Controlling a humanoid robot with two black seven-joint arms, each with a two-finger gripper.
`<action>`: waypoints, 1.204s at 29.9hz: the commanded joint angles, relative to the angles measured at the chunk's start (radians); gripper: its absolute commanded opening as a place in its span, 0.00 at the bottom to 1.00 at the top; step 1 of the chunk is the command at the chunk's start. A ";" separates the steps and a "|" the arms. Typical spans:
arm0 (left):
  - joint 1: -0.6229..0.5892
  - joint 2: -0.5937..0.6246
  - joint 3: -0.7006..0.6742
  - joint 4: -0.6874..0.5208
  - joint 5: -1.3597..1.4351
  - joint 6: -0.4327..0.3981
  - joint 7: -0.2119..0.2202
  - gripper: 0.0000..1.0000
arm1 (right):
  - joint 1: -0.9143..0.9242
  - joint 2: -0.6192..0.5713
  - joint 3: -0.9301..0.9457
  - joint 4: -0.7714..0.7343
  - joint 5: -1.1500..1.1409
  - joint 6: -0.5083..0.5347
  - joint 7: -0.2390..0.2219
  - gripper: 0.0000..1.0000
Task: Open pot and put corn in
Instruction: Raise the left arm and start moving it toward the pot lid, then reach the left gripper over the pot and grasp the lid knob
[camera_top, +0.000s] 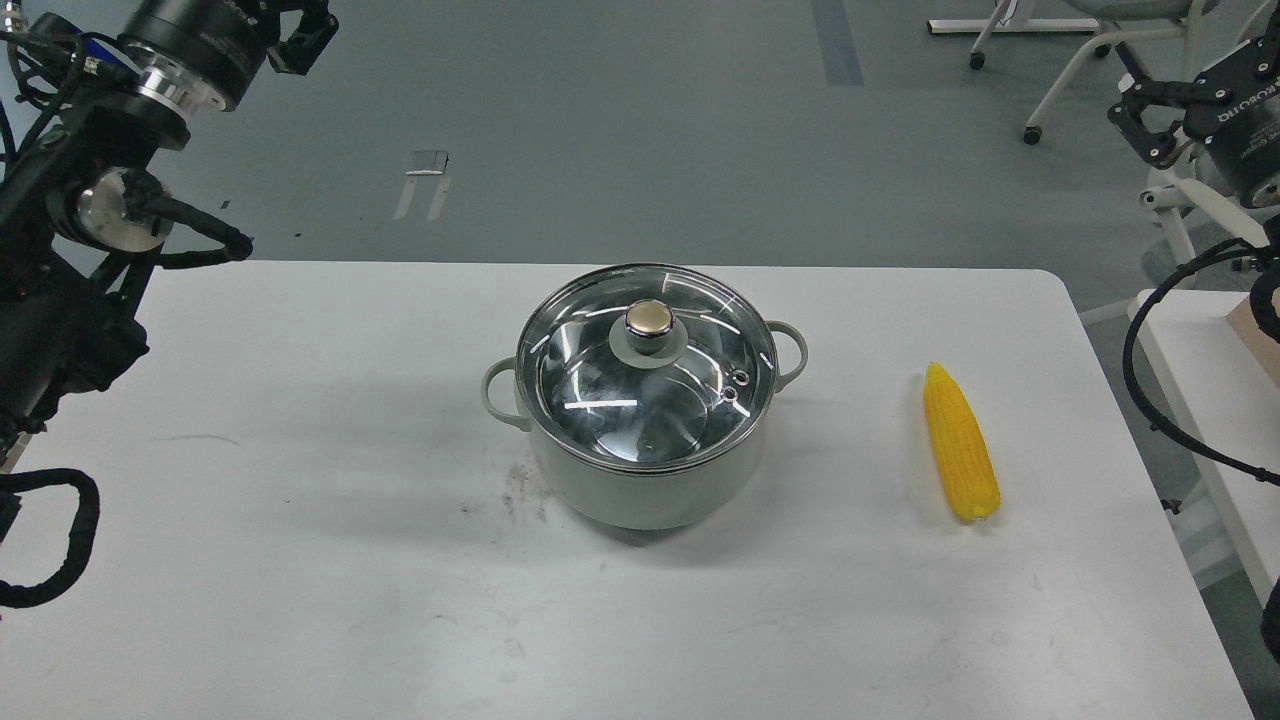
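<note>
The round pale grey-green pot (650, 480), glass lid (645, 370) seated, stands on the white table (300, 550), below and between both grippers. Left gripper (300, 40): aperture indeterminable. Right gripper (1140, 125): fingers parted, empty; the bright yellow tapered corn (960, 445) lies in front and to the left of it.

The pot (645, 480) stands mid-table with the glass lid (650, 370) seated on its rim, closing the opening; the knob (650, 320) rises clear at the lid's centre, open from above; bare table (300, 560) lies to the pot's left and in front; the corn (960, 445) lies well apart on the right, open on all sides; both grippers hang beyond the table's far corners.
</note>
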 joint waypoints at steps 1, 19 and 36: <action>0.003 0.006 -0.001 0.000 -0.006 0.000 0.000 0.97 | 0.000 0.001 -0.005 0.009 -0.002 0.000 -0.001 1.00; 0.007 0.009 0.000 0.031 -0.030 -0.022 -0.019 0.97 | 0.003 -0.008 -0.004 0.002 0.000 0.000 0.000 1.00; 0.068 0.018 0.213 -0.687 1.054 0.115 -0.040 0.94 | -0.017 -0.022 0.002 0.005 0.000 0.000 0.000 1.00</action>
